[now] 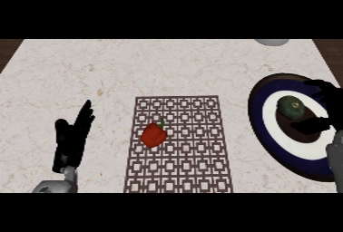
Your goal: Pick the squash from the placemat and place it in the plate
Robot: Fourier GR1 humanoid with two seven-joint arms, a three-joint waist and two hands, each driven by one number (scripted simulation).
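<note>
Sitting in the plate (264,118) at the counter's (100,72) right, the green squash (291,107) rests between my right hand's (326,105) spread, released fingers. A red pepper (154,134) lies on the placemat (194,158); my left hand (72,136) rests open.

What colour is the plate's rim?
Dark navy blue, around a white ring, on the plate; head view.

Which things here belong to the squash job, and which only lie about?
For the job:
- squash, already on the plate
- plate
- placemat
- right hand, over the plate

Lying about:
- red pepper on the placemat
- left hand, resting open
</note>
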